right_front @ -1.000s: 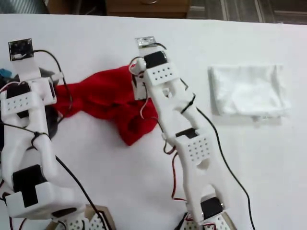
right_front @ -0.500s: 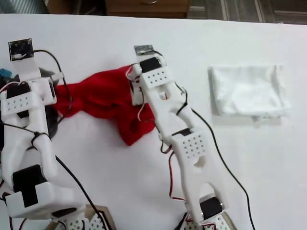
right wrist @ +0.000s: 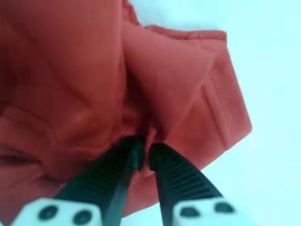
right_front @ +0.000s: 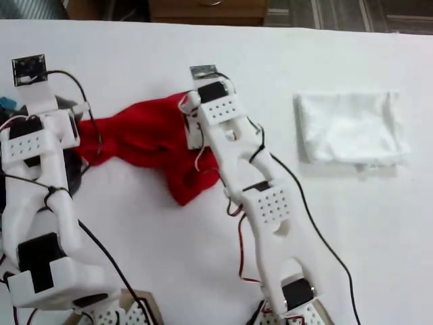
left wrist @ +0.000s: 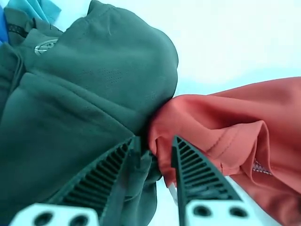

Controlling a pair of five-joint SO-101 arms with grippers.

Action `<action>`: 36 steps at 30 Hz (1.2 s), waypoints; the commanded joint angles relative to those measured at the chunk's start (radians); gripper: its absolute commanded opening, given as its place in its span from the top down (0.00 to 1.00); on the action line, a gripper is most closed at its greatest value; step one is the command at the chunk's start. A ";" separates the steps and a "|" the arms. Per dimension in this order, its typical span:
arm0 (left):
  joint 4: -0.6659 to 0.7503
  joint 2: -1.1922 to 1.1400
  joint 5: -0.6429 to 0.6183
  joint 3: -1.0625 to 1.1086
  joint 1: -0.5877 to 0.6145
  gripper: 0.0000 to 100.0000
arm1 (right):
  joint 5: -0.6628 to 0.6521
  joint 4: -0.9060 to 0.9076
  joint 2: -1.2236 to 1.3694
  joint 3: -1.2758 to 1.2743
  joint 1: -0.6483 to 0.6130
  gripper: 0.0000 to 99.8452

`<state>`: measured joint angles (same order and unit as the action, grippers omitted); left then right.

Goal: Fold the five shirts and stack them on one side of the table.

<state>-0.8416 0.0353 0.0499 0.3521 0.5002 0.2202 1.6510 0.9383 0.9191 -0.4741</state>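
Observation:
A crumpled red shirt [right_front: 145, 135] lies on the white table [right_front: 135, 47], drawn out between the two arms. My right gripper [right_front: 193, 132] is over its right part, shut on a raised fold of the red shirt [right wrist: 70, 70], which is pinched at the right gripper [right wrist: 143, 146]. My left gripper [right_front: 74, 135] is at the shirt's narrow left end. There the left gripper [left wrist: 155, 143] holds the edge of the red shirt [left wrist: 225, 122], with a dark green shirt [left wrist: 84, 94] bunched against one finger. A folded white shirt [right_front: 350, 127] lies at the right.
A pile of shirts sits under the left arm: the dark green one [right_front: 66, 103] and a teal one [left wrist: 40, 7]. Cables hang from both arms. Bare table lies between the right arm and the white shirt, and along the far edge.
The right arm drew back a little toward its base with the red shirt's fold, then held still. The left arm has not moved.

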 commanded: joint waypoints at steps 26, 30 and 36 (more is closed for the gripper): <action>-0.373 0.014 -0.005 -0.252 -0.110 0.86 | -0.396 0.111 -0.777 0.028 0.278 0.98; -0.540 0.012 0.083 -0.387 -0.141 0.86 | -0.397 0.108 -0.851 0.028 0.351 0.98; -0.647 0.006 0.227 -0.417 -0.262 0.86 | -0.391 0.093 -0.858 0.029 0.437 0.98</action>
<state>-1.4492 0.0353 0.2232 -0.0253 0.3053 -0.1695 1.7446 0.1358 0.9175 -0.0829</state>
